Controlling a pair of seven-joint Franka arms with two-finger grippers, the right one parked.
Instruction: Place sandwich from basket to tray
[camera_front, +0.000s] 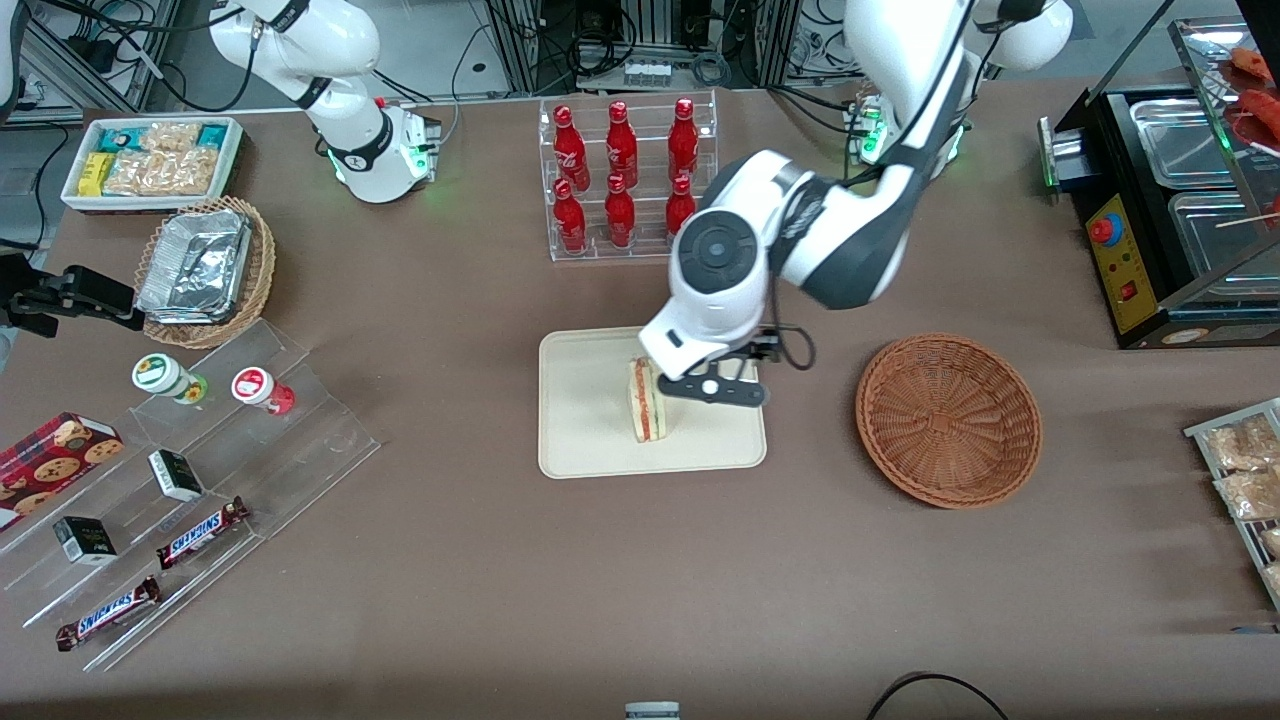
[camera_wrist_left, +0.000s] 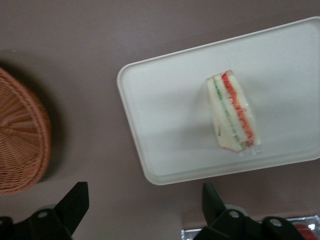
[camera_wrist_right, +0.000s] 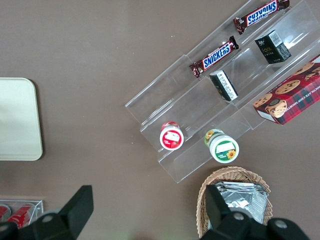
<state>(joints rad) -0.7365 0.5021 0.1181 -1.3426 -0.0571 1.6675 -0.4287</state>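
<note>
The sandwich (camera_front: 648, 400) (camera_wrist_left: 232, 112), a wrapped white wedge with red and green filling, stands on its edge on the cream tray (camera_front: 590, 430) (camera_wrist_left: 165, 125), near its middle. My left gripper (camera_front: 714, 388) (camera_wrist_left: 144, 194) hovers above the tray's edge nearest the basket, open, with nothing between its black fingers (camera_wrist_left: 75, 200). It is apart from the sandwich. The reddish-brown round basket (camera_front: 948, 418) (camera_wrist_left: 20, 140) sits on the table beside the tray, toward the working arm's end, with nothing in it. A corner of the tray (camera_wrist_right: 17, 120) also shows in the right wrist view.
A clear rack of red bottles (camera_front: 625, 175) stands farther from the front camera than the tray. A black appliance (camera_front: 1170, 200) and snack packets (camera_front: 1245, 470) lie toward the working arm's end. A foil-container basket (camera_front: 205, 270), snack bin (camera_front: 150, 160) and acrylic shelf (camera_front: 180, 480) lie toward the parked arm's end.
</note>
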